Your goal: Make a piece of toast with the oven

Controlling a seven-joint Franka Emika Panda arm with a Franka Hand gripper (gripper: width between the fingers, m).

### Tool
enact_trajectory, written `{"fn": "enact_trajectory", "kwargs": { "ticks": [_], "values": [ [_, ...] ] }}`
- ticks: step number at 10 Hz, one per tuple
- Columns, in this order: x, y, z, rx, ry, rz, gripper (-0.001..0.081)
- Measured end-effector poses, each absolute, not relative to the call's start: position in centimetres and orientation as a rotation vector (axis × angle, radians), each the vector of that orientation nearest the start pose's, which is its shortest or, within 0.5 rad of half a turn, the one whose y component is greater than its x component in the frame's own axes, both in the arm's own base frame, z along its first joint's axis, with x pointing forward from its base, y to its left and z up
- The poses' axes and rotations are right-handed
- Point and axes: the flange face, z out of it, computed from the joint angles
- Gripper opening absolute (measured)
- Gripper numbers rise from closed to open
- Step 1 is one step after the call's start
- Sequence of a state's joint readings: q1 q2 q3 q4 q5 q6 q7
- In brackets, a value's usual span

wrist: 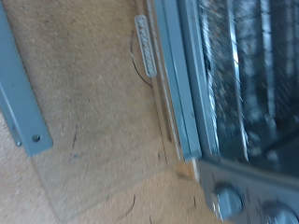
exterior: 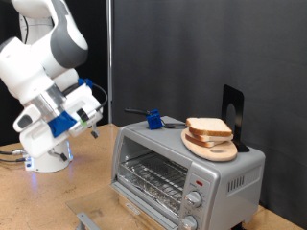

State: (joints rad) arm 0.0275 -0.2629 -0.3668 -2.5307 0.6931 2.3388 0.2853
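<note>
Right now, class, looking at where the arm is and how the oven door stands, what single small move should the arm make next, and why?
Probably raise the gripper up and away from the oven door. The door looks open, the bread sits on the plate on top of the oven, and the gripper hangs in the air at the exterior view's left of the oven, holding nothing that shows.
</note>
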Motion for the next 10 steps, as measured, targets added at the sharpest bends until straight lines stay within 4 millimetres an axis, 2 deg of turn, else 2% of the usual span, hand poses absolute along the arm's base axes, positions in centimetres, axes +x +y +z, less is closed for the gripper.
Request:
{"fn": "enact_trajectory", "kwargs": {
  "ticks": [1,2,3,5,6,9,10],
  "values": [
    [41.7,-13.7,38.3,-2.128,1.369,-0.062,0.0808],
    [41.7,-13.6,38.0,-2.141,1.356,-0.059,0.0808],
    [41.8,-13.2,38.0,-2.165,1.297,-0.051,0.0808],
    [42.7,-11.7,40.6,-2.214,1.097,-0.083,0.0808],
    [43.1,-10.9,42.1,-2.270,0.985,-0.142,0.0808],
    [43.8,-7.3,46.0,-2.614,0.690,-0.300,0.0808],
    [43.8,-6.9,46.6,-2.693,0.632,-0.346,0.0808]
  ]
}}
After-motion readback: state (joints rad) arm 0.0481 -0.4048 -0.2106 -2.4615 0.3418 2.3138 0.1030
